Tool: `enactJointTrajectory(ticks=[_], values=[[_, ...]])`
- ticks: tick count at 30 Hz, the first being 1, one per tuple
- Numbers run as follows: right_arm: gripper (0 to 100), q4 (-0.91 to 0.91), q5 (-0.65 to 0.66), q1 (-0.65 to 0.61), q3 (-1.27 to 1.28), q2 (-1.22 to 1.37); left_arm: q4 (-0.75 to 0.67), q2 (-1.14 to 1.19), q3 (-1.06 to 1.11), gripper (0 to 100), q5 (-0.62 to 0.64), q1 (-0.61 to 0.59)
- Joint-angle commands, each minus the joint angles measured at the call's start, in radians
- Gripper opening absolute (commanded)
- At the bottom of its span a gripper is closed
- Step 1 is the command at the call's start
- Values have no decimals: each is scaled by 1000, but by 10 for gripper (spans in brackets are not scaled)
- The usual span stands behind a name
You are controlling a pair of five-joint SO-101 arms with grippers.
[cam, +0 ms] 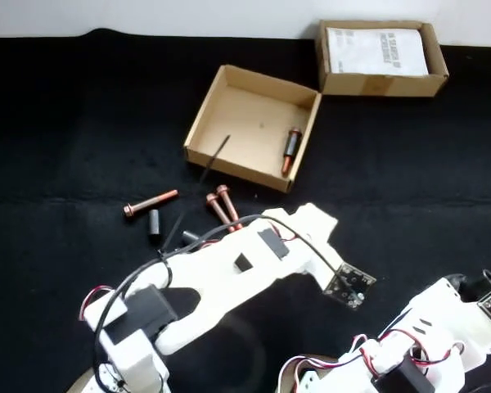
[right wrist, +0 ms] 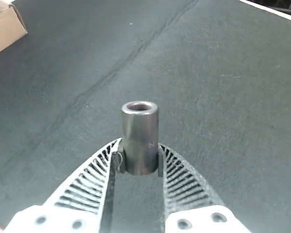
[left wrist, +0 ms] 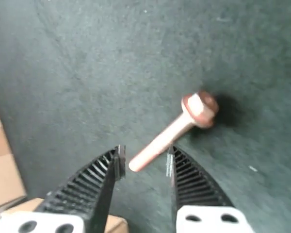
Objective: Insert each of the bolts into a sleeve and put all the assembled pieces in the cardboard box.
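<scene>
- Left hand (left wrist: 144,158): fingers apart, nothing gripped. The plain end of a copper-coloured bolt (left wrist: 177,130) lies between the two fingertips. The bolt is flat on the black bench (left wrist: 136,58) with its flanged head away from the hand. Whether a finger touches the shaft: cannot tell.
- Right hand (right wrist: 139,156): clamped on a dark grey sleeve (right wrist: 140,127), one finger on each side. The sleeve is upright with its open bore up. There is a faint mark on its side, not legible.
- Cardboard box (cam: 245,115): open, at mid-bench toward the back. One assembled piece (cam: 291,150), a bolt through a sleeve, lies inside along the wall nearer the second box.
- A thin black strip (cam: 215,160) sticks up from the left arm, seen in front of the cardboard box's front wall and the bench.
- Loose in front of the cardboard box: a single bolt (cam: 150,203), a pair of bolts (cam: 221,205) side by side, and two small sleeves (cam: 155,221) (cam: 190,236) just beside the left arm (cam: 229,274).
- Second box (cam: 368,83): at the back corner, holding a white printed sheet (cam: 376,51). The print is too small to read.
- Right arm (cam: 430,336): low at the near edge, well apart from both boxes.
</scene>
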Motion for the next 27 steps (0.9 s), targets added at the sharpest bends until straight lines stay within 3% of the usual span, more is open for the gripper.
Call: enactJointTrajectory(ticks=[1, 10, 15, 23, 27], values=[[6, -19, 11, 7, 27, -13, -52, 16, -4, 158, -49, 10], [6, -19, 12, -31, 44, -12, -35, 102, 19, 142, -71, 25], [6, -18, 12, -36, 42, -12, -38, 111, 10, 8, -72, 38], [6, -19, 12, -67, 44, -12, -29, 97, 21, 7, -29, 27], [6, -19, 11, -108, 44, -12, 127, -1, 18, 7, 35, -19]])
